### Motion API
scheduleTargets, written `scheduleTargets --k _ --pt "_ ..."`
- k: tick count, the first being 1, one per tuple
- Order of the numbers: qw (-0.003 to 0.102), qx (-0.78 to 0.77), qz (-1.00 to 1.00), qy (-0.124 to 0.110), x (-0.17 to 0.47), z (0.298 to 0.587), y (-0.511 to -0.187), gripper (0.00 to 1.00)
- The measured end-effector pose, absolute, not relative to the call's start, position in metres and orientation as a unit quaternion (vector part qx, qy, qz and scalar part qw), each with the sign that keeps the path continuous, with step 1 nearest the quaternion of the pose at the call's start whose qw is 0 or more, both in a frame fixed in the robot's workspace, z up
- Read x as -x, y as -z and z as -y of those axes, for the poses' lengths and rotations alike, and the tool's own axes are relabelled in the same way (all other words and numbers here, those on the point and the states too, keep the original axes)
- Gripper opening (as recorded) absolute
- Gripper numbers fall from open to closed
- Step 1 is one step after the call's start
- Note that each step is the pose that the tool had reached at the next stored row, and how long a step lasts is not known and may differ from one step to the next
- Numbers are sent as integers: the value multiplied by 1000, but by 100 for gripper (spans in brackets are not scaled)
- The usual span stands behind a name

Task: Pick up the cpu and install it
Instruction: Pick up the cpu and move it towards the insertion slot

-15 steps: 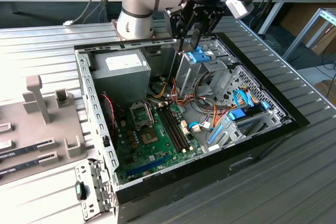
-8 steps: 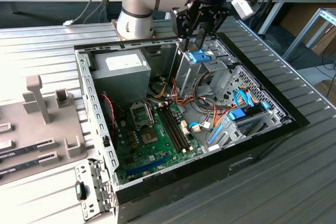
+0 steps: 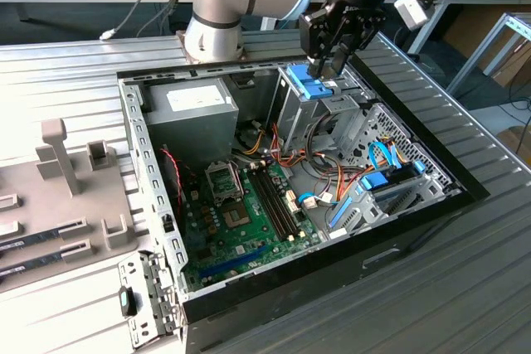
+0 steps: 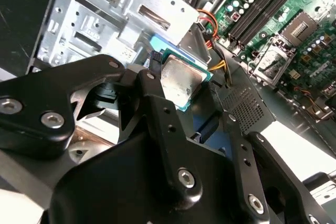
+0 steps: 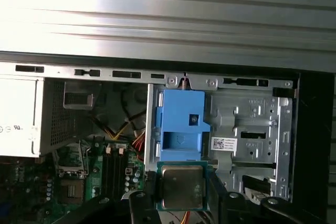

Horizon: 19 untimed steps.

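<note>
I am gripping the cpu [image 4: 181, 80] [image 5: 182, 186] with my gripper [image 3: 329, 65], its fingers [image 4: 152, 85] clamping opposite edges (grey metal lid and green rim showing in both wrist views). I am holding it over the blue bracket [image 5: 181, 124] on the drive cage [image 5: 252, 129] inside the open computer case [image 3: 332, 256], well apart from the motherboard [image 3: 249, 225].
</note>
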<state>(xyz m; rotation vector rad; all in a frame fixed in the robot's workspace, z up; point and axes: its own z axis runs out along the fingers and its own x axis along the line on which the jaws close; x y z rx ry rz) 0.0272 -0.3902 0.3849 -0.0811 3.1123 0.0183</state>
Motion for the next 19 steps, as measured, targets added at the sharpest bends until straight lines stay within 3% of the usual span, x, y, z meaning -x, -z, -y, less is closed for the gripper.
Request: scheduleTargets --k 19 --pt "14 26 -1000 -6 -64 390 -384 47"
